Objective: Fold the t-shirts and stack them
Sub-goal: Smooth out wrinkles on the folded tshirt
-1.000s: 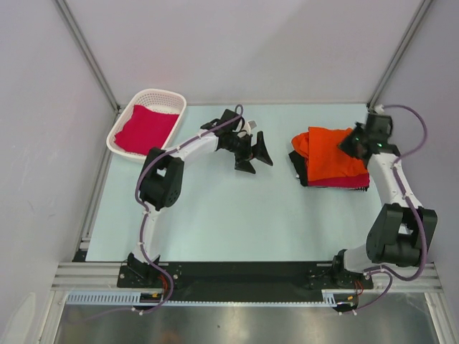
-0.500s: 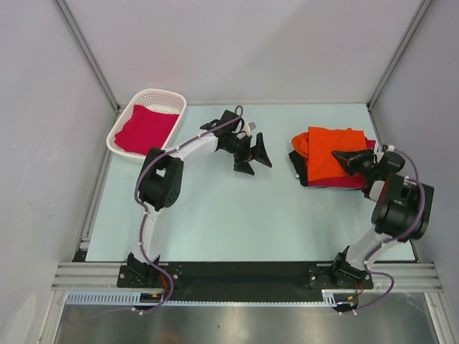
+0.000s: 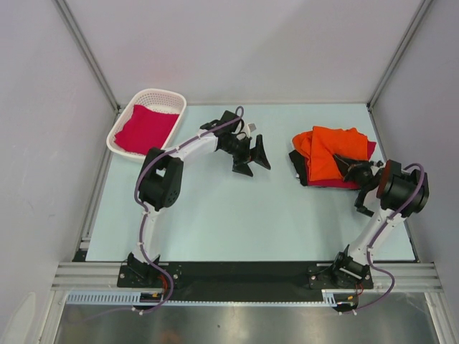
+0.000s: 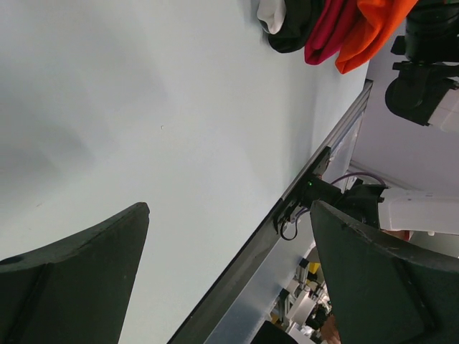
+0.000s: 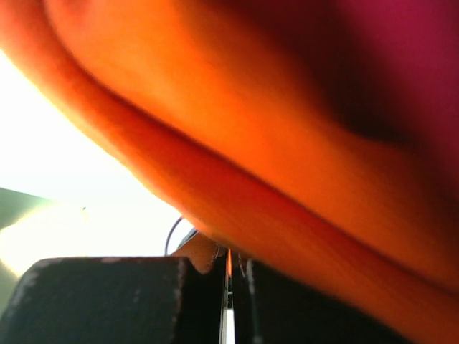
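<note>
While the basket (image 3: 169, 96) at upper left holds a crimson t-shirt (image 3: 145, 127), the right tool (image 3: 349, 164) presses on the orange t-shirt (image 3: 328, 147) atop the pile (image 3: 333, 183) at right, and the left tool (image 3: 252, 156) hangs with fingers apart.

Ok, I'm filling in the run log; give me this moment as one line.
left hand: open, above table | right hand: shut and empty, pressing on orange t-shirt | basket: red t-shirt inside
</note>
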